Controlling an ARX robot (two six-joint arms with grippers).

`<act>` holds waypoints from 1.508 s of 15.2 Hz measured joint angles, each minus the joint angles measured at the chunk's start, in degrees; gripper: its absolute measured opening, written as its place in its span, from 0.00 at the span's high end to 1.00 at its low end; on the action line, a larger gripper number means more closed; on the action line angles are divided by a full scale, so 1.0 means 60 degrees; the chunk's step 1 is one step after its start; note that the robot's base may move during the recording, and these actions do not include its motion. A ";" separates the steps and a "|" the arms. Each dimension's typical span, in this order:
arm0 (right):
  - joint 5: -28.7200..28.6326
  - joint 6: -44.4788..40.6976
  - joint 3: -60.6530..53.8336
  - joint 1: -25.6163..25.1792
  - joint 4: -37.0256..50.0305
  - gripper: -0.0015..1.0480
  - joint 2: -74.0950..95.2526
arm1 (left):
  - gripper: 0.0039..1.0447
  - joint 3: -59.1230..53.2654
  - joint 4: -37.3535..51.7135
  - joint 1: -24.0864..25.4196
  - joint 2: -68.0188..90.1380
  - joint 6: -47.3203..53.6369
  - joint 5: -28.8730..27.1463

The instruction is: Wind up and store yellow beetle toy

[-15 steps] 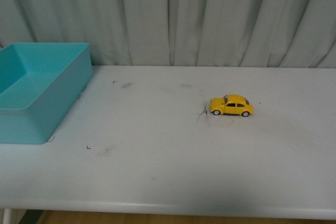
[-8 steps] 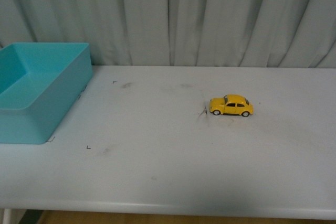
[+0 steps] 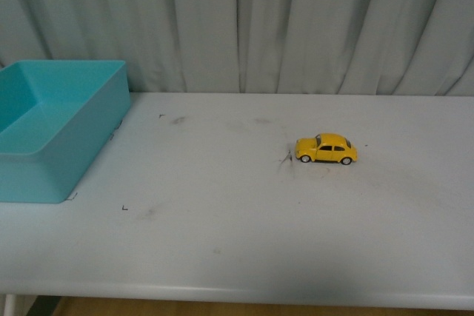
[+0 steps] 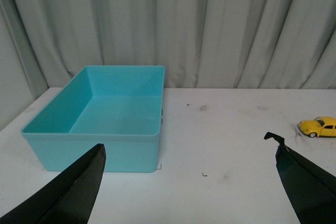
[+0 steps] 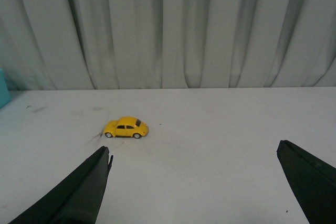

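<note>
The yellow beetle toy (image 3: 326, 149) stands on its wheels on the white table (image 3: 244, 220), right of centre, side-on with its nose to the left. It also shows in the left wrist view as the beetle toy (image 4: 320, 126) at the far edge, and in the right wrist view as the beetle toy (image 5: 126, 128) beyond the fingers. My left gripper (image 4: 190, 153) is open over bare table beside the teal bin (image 4: 105, 113). My right gripper (image 5: 193, 153) is open, well short of the toy, holding nothing. Neither arm appears in the front view.
The teal bin (image 3: 52, 127) sits open and empty at the table's left edge. Grey curtains (image 3: 244, 27) hang behind the table. Small corner marks and scuffs (image 3: 124, 208) dot the tabletop. The table's front edge (image 3: 237, 297) runs along the bottom of the front view.
</note>
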 joint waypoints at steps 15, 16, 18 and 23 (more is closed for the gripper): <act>0.0000 0.0000 0.0000 0.0000 0.0000 0.06 0.0000 | 0.06 0.0000 0.0000 0.0000 0.0000 0.0000 0.0000; -0.0004 0.0000 0.0000 0.0000 0.0004 0.06 0.0004 | 0.06 0.0000 -0.0015 -0.0004 0.0000 0.0000 0.0000; -0.0004 0.0000 0.0000 0.0000 0.0007 0.06 0.0000 | 0.06 0.0000 0.0000 0.0000 0.0000 0.0000 0.0000; -0.0004 -0.0004 0.0000 0.0000 0.0007 0.06 0.0000 | 0.06 0.0000 0.0000 0.0000 0.0000 0.0000 0.0000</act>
